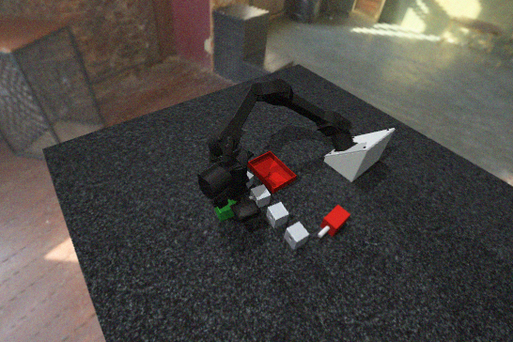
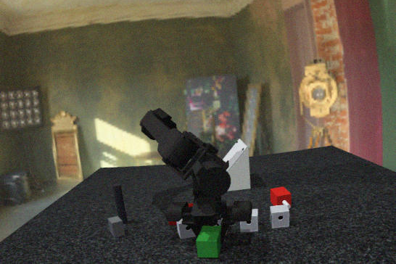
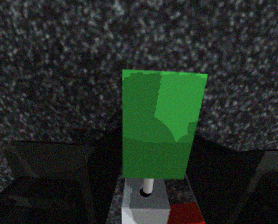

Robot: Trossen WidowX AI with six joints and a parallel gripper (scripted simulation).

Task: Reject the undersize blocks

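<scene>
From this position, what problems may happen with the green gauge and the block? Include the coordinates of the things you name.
The pin of the green gauge (image 1: 224, 212) (image 2: 208, 246) (image 3: 159, 120) is at the hole of a steel block (image 3: 145, 215). If slightly misaligned, it might jam or push the block. The wide gripper (image 3: 150, 129) could also bump neighbouring blocks in the row.

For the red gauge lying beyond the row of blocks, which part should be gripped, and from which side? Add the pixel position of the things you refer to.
Probably its red block-shaped handle (image 1: 336, 218) (image 2: 280, 196), from above, with the fingers on the two long side faces. The handle lies flat, and its thin white pin (image 1: 323, 231) (image 2: 286, 204) juts from one end, so a side grip would leave the pin free.
</scene>
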